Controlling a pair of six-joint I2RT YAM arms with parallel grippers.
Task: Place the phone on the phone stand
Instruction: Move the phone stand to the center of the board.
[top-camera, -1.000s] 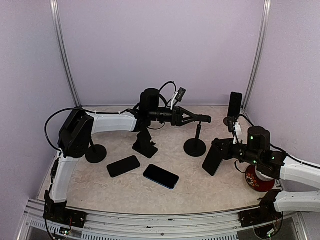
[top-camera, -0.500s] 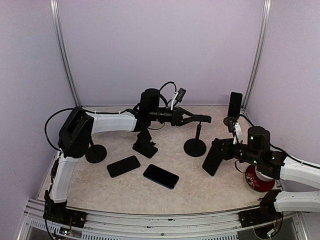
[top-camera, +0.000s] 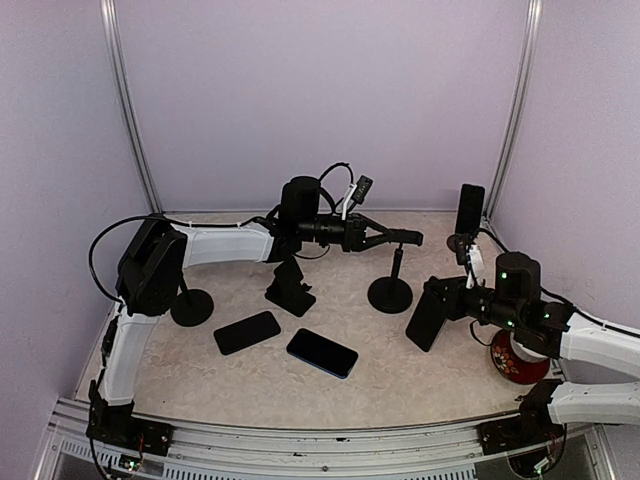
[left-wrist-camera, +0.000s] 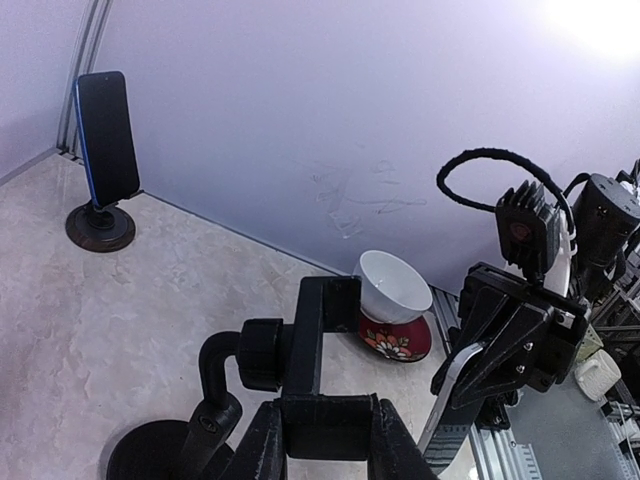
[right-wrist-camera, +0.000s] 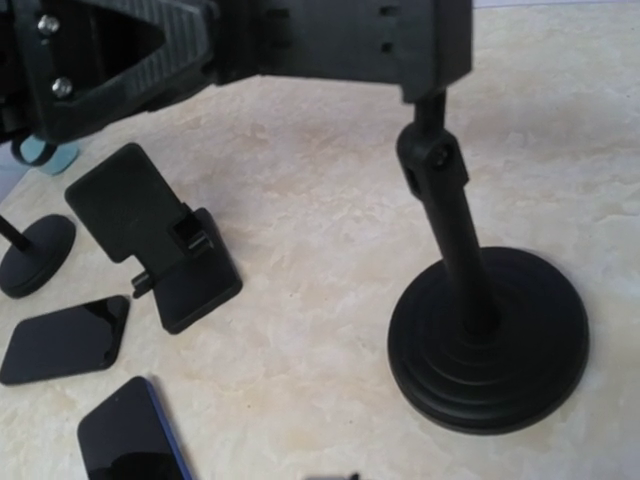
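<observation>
The black phone stand (top-camera: 390, 294) has a round base, a thin post and a clamp head. My left gripper (top-camera: 385, 238) is shut on the clamp head, which fills the left wrist view (left-wrist-camera: 320, 330) between my fingers (left-wrist-camera: 262, 450). My right gripper (top-camera: 440, 303) is shut on a dark phone (top-camera: 425, 320), holding it tilted just right of the stand's base. The left wrist view shows that phone (left-wrist-camera: 450, 405) by its silver edge. The right wrist view shows the stand's base (right-wrist-camera: 487, 345). My right fingers are out of that view.
Two phones (top-camera: 247, 332) (top-camera: 322, 352) lie flat at the front middle. A small wedge stand (top-camera: 290, 287) and a round-base stand (top-camera: 191, 305) are on the left. Another phone on a stand (top-camera: 470, 210) is at the back right. A white bowl on a red saucer (top-camera: 520, 355) is at the right.
</observation>
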